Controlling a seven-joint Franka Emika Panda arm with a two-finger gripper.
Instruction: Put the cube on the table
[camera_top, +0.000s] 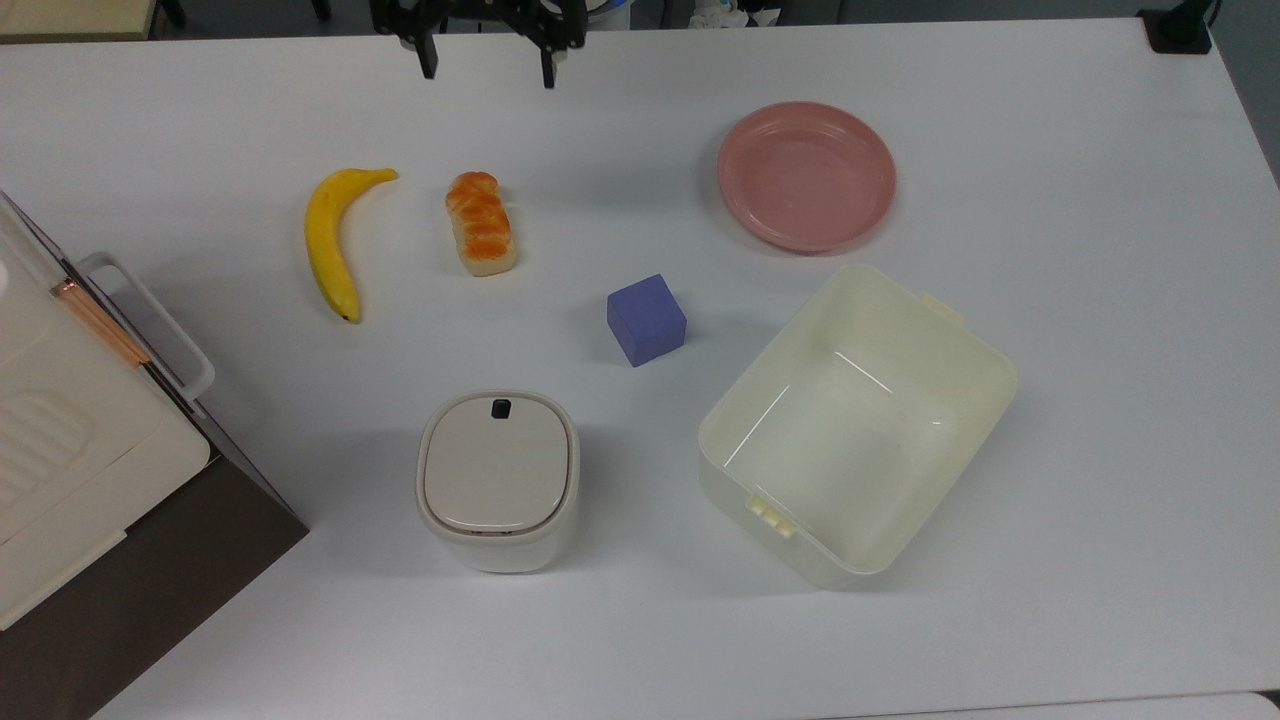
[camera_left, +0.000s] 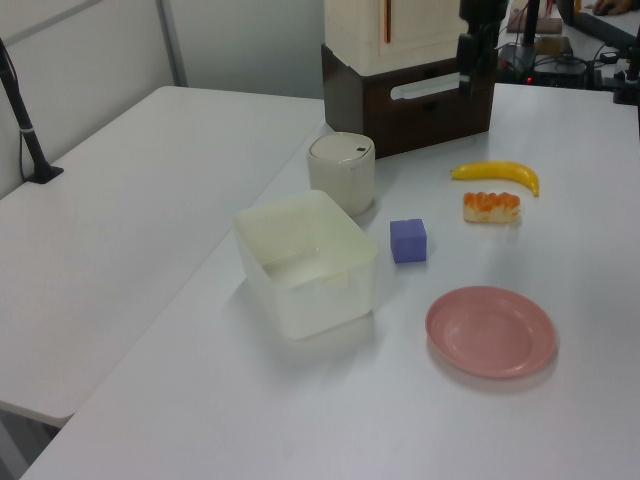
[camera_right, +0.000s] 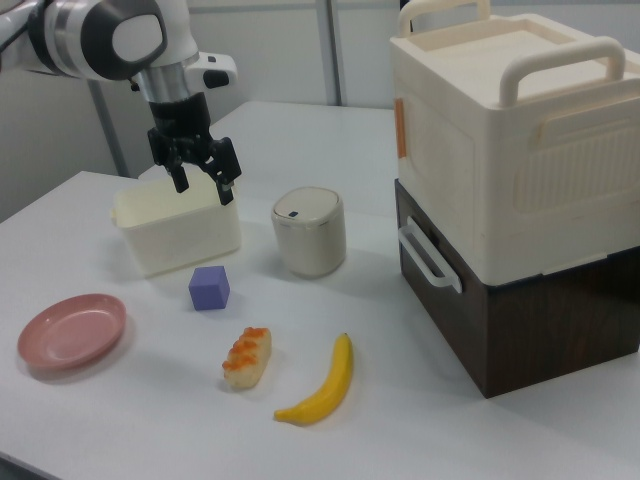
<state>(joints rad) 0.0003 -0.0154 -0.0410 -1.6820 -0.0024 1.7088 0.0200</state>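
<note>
You see the small matte blue-purple foam cube (camera_top: 646, 319) resting on the plain white tabletop (camera_top: 1100, 300), between the cream plastic bin (camera_top: 985, 380) and the orange bread roll (camera_top: 481, 222), apart from both. Your black two-finger gripper (camera_right: 204, 180) hangs high above the table, fingers spread and holding nothing

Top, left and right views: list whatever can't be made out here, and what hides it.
- Gripper in the top view: everything above the open fingers is cut off by the top edge.
- Small lidded container: its contents are hidden by the closed lid.
- Cream bin in the right view: its near wall hides the interior.
- Cube: its underside, resting on the table, is hidden.
</note>
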